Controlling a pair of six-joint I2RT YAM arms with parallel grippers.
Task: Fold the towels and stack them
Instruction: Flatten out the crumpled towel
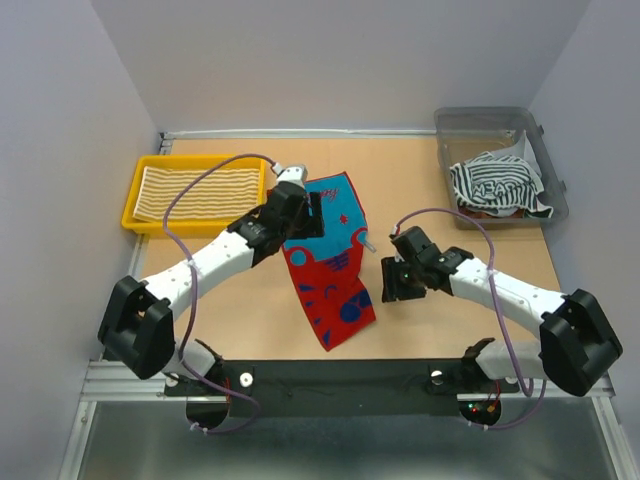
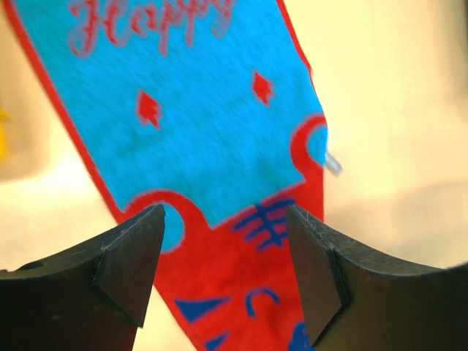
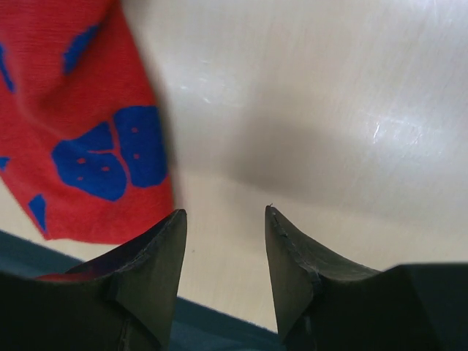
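Red-blue towel (image 1: 330, 275) looks unfolded but not flat over the tabletop (image 1: 400, 180), your left fingers (image 2: 124, 270) over it and right fingers (image 3: 153, 263) beside it both spread, empty; one striped towel (image 1: 200, 190) sits in the tray (image 1: 128, 205), heaped towels (image 1: 497, 186) wait in the bin (image 1: 480, 120).

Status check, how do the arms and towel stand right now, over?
Left tool open, over red-blue towel. Right tool open, empty, beside it. Towel not lying flat on table. Nothing blocking.

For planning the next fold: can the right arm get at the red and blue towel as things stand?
Probably yes. On the right arm the jaws stand open and empty just beside the red-blue towel, only bare table between.
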